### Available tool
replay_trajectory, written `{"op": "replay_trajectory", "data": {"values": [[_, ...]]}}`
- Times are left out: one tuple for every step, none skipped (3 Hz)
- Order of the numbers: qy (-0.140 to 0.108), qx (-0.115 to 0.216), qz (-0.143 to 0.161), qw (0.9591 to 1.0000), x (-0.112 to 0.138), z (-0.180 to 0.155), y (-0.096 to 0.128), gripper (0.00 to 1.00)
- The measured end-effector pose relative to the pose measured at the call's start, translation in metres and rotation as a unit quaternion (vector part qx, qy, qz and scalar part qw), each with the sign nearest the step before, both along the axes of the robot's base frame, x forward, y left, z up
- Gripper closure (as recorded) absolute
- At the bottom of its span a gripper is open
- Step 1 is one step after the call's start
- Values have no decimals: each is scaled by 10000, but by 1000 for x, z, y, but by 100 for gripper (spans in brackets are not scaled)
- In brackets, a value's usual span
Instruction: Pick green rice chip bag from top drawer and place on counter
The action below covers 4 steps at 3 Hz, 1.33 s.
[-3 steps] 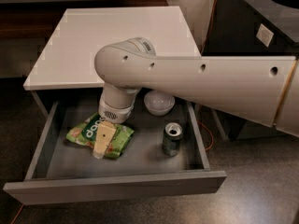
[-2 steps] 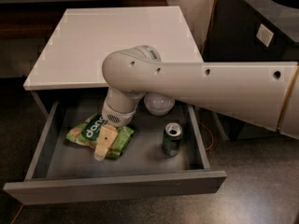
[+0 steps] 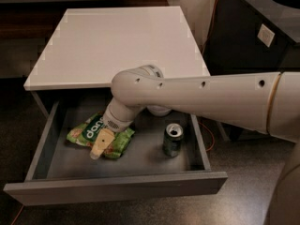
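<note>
One gripper (image 3: 101,144) is hovering low in the top drawer (image 3: 117,186), left of the dark can (image 3: 172,139), right over the green rice chip bag (image 3: 82,132) lying there. Whether it is apart or clamped, I cannot tell. The pick seems to be going on; next is calling for a firm hold, then lifting to the worktop (image 3: 117,46) behind the can.

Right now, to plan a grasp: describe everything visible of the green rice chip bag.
The green rice chip bag is small, crinkly, bright green, with white lettering on a dark patch. It lies flat on the floor of the open top drawer, left of centre. The gripper sits over its middle, hiding part; contact cannot be told.
</note>
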<state>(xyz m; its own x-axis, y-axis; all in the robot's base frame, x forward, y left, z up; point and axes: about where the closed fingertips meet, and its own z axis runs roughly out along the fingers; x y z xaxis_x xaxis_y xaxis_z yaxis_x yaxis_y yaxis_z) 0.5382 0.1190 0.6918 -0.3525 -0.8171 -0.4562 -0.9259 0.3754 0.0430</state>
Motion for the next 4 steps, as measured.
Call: {"op": "replay_trajectory", "data": {"values": [[-158,76,-205,9996,19,-13,11,0],[-196,24,-332,9993,34,-31,20,0],[-150,-33,-333,9993,40,-48,29,0],[-97,-121,-266,9995,42,-60,39,18]]}}
